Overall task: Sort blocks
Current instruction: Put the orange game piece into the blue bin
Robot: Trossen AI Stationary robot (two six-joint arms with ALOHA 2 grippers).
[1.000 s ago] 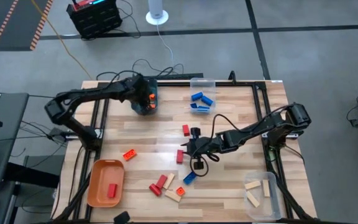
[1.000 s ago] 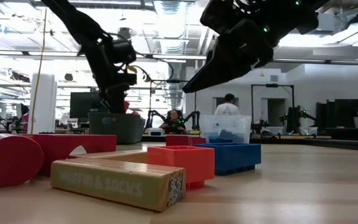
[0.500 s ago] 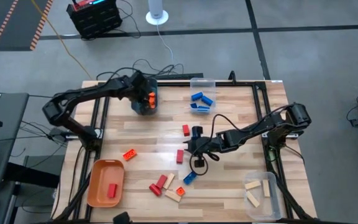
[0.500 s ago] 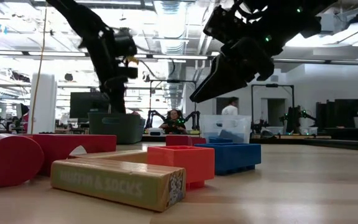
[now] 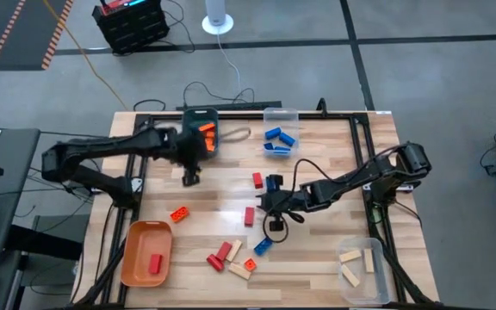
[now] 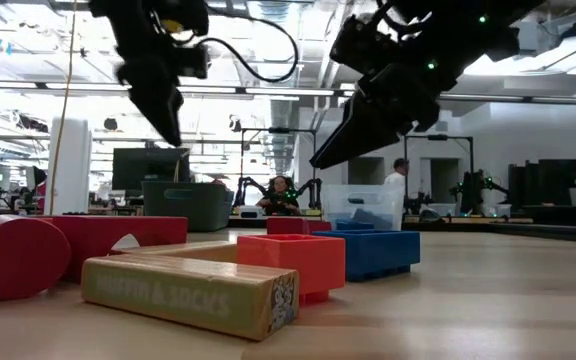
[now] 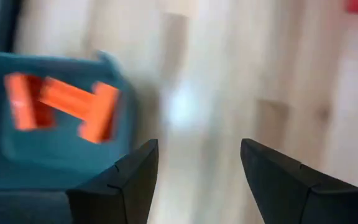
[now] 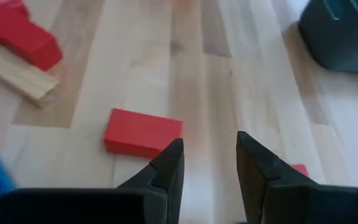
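Blocks lie scattered on the wooden table: a red block [image 5: 250,215], a second red block [image 5: 257,179], a blue block [image 5: 263,245], an orange block [image 5: 179,213], and a red and wood cluster [image 5: 231,257]. My left gripper [image 5: 190,176] [image 7: 197,162] hangs open and empty above bare table, just near of the teal bin [image 5: 201,138] with orange blocks [image 7: 61,109] in it. My right gripper [image 5: 262,202] [image 8: 207,155] is open and empty, hovering beside the red block [image 8: 142,134].
An orange bin [image 5: 145,251] at the near left holds one red block. A clear bin [image 5: 362,263] at the near right holds wood blocks. Blue blocks [image 5: 278,138] lie in a clear bin [image 5: 280,114] at the far edge. Bare table lies between the teal bin and the orange block.
My left gripper has drawn away from above the teal bin, moving toward the table's near edge and slightly left, and rising in the low view. The orange blocks stay in the bin. My right gripper has kept nearly still.
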